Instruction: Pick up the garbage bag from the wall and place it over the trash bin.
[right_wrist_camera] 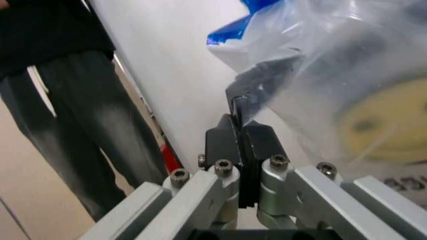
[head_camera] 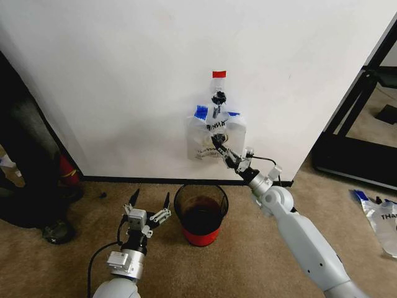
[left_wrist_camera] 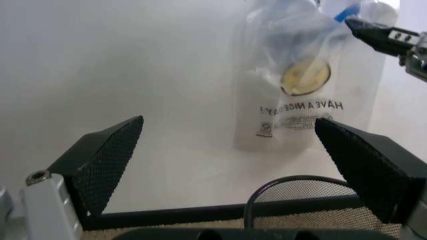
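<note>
White wall carries the garbage bag (head_camera: 216,138) on a hook, above the trash bin (head_camera: 201,214) on carpet; the right gripper (head_camera: 217,143) pinches its plastic, fingertips half-veiled by film, while the left gripper (head_camera: 149,202) hovers spread open beside the bin

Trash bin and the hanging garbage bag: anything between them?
Nothing: the head view shows bare wall and baseboard between the trash bin and the garbage bag.

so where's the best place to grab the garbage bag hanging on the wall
Pinch the loose film just below the handles, coming straight at the wall from the front. The garbage bag hangs flat from a hook, so only a thin fold can be pinched; the right gripper is shut there.
</note>
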### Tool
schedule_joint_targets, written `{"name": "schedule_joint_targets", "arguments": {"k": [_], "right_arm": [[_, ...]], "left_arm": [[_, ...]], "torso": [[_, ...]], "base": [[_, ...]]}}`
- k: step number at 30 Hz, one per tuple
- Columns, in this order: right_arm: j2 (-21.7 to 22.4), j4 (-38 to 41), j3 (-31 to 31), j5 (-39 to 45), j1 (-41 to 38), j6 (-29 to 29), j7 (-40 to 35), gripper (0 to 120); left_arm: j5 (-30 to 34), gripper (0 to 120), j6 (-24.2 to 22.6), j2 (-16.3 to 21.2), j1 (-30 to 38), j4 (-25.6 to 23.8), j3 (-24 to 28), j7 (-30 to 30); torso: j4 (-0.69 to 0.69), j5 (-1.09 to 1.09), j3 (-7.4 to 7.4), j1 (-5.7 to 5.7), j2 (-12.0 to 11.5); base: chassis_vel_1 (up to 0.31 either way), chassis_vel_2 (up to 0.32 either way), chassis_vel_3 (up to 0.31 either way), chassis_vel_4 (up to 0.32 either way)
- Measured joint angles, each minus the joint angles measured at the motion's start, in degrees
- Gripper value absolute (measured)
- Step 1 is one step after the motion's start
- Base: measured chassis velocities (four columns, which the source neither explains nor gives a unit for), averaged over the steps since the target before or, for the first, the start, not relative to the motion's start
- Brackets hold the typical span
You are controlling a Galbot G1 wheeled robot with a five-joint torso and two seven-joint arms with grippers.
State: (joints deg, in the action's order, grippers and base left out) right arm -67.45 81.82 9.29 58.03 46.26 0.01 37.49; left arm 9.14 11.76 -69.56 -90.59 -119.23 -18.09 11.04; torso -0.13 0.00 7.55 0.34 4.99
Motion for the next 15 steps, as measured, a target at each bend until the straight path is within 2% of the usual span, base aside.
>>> {"name": "schedule_joint_targets", "arguments": {"k": [15], "right_arm": [[1.9, 6.1, 2.5, -5.0, 8.3, 1.5, 0.2, 0]], "left_arm": [[-0.1, 100, 0.0, 0.2, 0.3, -0.1, 0.5, 0.1]], "torso": [[0.00, 0.01, 0.00, 0.00, 0.0]], "base": [[0.000, 0.000, 0.000, 0.000]]}}
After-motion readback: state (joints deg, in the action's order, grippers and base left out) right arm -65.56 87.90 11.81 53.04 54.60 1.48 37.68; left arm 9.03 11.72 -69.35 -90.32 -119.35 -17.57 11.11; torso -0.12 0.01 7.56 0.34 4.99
